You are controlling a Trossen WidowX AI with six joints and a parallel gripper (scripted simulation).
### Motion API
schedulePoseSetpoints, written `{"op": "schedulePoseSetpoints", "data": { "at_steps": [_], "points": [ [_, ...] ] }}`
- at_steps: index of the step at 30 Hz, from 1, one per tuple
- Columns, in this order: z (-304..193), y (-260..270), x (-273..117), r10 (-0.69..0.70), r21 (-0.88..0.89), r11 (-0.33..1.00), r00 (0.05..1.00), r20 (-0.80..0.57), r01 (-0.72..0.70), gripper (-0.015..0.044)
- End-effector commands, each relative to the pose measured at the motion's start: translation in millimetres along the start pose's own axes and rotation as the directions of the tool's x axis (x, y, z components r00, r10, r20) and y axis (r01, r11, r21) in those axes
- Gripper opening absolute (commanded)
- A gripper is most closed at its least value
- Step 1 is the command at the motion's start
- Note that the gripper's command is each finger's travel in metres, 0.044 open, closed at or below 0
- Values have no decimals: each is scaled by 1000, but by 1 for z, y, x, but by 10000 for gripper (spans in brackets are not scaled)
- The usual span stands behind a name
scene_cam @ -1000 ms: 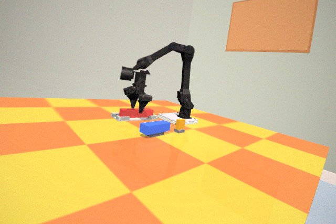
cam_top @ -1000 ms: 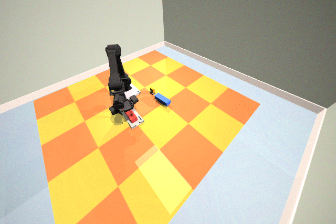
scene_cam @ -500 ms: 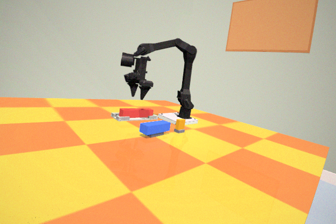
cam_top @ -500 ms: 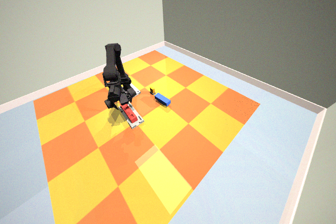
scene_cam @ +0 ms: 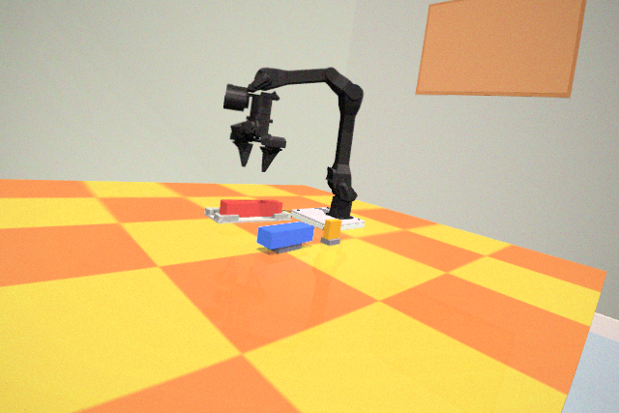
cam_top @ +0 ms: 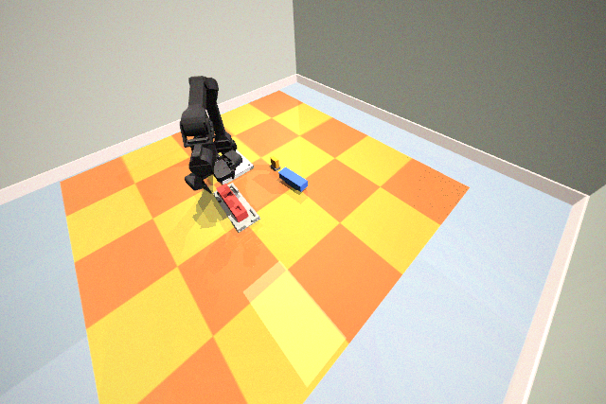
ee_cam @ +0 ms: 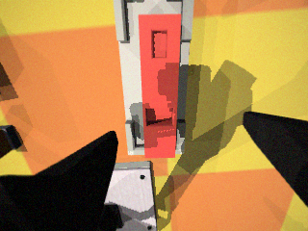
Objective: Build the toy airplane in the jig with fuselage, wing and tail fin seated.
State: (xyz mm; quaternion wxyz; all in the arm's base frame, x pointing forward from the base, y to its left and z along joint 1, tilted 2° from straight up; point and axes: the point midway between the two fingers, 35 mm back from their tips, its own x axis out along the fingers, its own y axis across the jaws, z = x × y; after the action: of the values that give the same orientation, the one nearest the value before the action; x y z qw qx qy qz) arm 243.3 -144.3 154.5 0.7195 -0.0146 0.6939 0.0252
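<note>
The red fuselage (cam_top: 234, 204) (scene_cam: 250, 208) (ee_cam: 153, 87) lies level in the pale cradle (cam_top: 244, 224) (scene_cam: 227, 219) (ee_cam: 131, 72), its two open sockets facing up. In the wrist view it runs nearly parallel to the cradle, closer to the right rail; whether its underside is fully down is hidden. My gripper (cam_top: 215, 186) (scene_cam: 253, 168) (ee_cam: 178, 127) is wide open and empty, above the fuselage and apart from it. The blue wing (cam_top: 293, 179) (scene_cam: 284, 235) rests on a low grey stand. The small yellow-orange tail fin (cam_top: 275, 163) (scene_cam: 332, 228) stands upright on a grey block beside the wing.
The arm's white base plate (cam_top: 242, 167) (scene_cam: 310, 215) (ee_cam: 130, 185) lies just beyond the cradle's arm-side end. The wing and tail fin stand to one side of the cradle. The arm's shadow falls across the fuselage and the checkered surface beside it.
</note>
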Motion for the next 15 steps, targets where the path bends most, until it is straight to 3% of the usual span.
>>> {"op": "schedulePoseSetpoints", "data": {
  "at_steps": [1,6,15],
  "points": [
    [0,0,-1,1,-31,1000,1000,1,-1,440],
    [35,38,1,3,-31,1000,1000,2,-3,440],
    [90,166,6,12,-31,999,1000,7,-12,440]
  ]
}}
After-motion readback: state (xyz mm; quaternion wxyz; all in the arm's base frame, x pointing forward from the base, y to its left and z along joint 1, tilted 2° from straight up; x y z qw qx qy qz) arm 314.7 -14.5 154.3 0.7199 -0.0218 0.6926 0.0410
